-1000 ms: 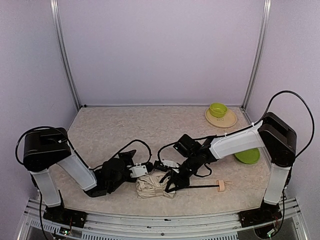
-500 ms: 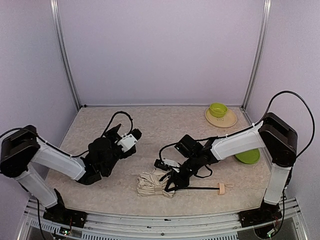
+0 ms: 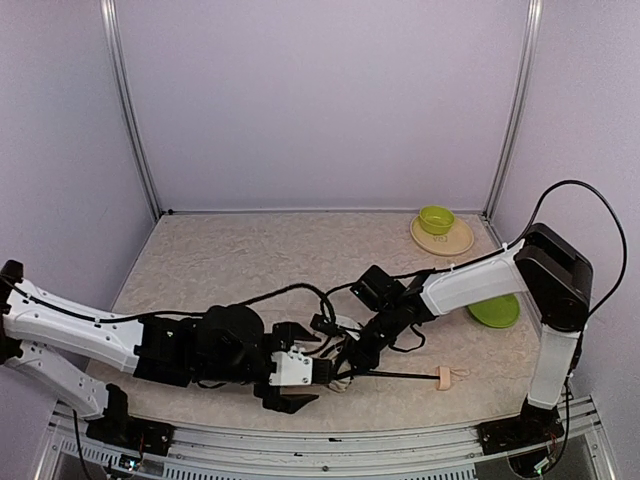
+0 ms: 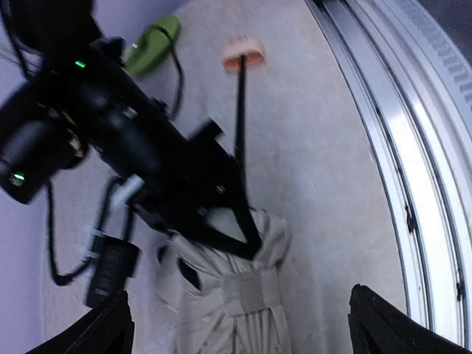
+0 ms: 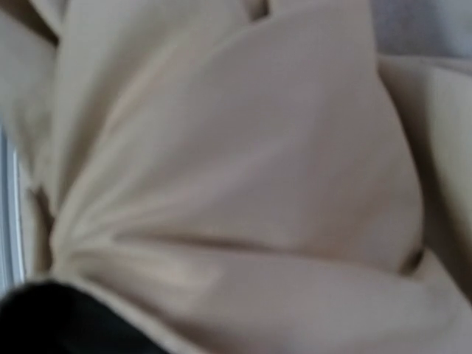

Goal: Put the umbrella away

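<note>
Currently found umbrella [image 4: 240,310] flat on table [image 3: 250,260], close by front rail [image 3: 330,440] at 6 o'clock, with thin shaft [image 4: 240,110] and beige handle [image 3: 440,376] pointing to 3 o'clock. Saw right gripper [image 4: 249,240] clenched on the umbrella where shaft meets canopy. Saw left gripper [image 3: 305,370] released, fingers [image 4: 110,328] wide on either side of cream canopy, apart from it. Logged broad bare surface toward 12 o'clock. Placed green bowl [image 3: 437,218] on plate [image 3: 462,245] well apart at 1 o'clock, green dish [image 3: 495,312] nearer at 2 o'clock.
</note>
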`<control>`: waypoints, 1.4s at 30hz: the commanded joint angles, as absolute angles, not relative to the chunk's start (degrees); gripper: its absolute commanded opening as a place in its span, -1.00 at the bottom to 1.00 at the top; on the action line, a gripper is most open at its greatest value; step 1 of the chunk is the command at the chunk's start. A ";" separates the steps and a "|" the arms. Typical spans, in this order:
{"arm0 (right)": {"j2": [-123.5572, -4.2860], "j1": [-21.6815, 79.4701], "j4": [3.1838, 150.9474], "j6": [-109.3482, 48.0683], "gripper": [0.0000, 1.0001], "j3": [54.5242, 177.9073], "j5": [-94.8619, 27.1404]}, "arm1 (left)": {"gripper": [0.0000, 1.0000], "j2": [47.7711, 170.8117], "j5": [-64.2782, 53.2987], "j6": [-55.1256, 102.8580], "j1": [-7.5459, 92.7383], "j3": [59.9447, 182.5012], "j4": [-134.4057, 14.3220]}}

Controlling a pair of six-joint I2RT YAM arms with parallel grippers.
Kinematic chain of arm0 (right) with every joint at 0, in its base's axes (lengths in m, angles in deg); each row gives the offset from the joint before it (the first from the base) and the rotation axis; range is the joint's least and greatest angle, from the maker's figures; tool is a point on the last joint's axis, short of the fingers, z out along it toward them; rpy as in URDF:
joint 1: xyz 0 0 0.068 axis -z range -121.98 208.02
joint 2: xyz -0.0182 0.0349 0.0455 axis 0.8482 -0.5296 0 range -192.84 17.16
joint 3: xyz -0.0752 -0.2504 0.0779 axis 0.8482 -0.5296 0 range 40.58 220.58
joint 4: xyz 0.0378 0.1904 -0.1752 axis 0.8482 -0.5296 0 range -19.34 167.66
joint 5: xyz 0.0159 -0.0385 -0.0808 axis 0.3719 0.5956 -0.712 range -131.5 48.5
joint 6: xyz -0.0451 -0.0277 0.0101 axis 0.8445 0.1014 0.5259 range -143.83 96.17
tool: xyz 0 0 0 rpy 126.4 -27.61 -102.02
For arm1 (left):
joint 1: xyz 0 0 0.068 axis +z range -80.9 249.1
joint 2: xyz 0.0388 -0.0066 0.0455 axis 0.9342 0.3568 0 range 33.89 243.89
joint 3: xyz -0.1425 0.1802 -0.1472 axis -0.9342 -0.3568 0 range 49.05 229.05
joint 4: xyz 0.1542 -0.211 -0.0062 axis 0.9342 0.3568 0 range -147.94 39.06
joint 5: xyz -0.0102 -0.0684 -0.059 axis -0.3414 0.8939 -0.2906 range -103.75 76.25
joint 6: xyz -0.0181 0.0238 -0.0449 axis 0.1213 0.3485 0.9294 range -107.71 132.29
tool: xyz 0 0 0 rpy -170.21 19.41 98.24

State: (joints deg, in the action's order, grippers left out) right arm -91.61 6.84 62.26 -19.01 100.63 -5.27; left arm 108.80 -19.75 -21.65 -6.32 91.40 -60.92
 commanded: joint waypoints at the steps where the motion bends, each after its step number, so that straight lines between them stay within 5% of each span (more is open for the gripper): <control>1: -96.30 8.07 54.18 -18.82 -1.00 99.17 -13.45 | 0.98 114.25 -17.36 -31.96 -2.26 91.54 -53.95; 19: -96.80 8.01 55.18 -15.02 -1.00 99.87 -10.12 | 0.94 134.38 -8.99 -35.74 5.02 100.06 -49.57; 27: -94.08 8.08 57.76 -17.82 -1.00 98.73 -11.39 | 0.26 137.46 -8.81 -33.15 3.07 100.47 -38.53; 35: -85.93 8.08 56.20 -17.62 -0.35 99.61 -14.71 | -0.49 142.47 -13.72 -33.17 -1.11 96.68 -40.19; 42: -73.78 8.38 45.63 -14.54 -0.21 100.79 -13.73 | -0.76 140.72 -15.21 -33.76 -2.68 90.06 -46.26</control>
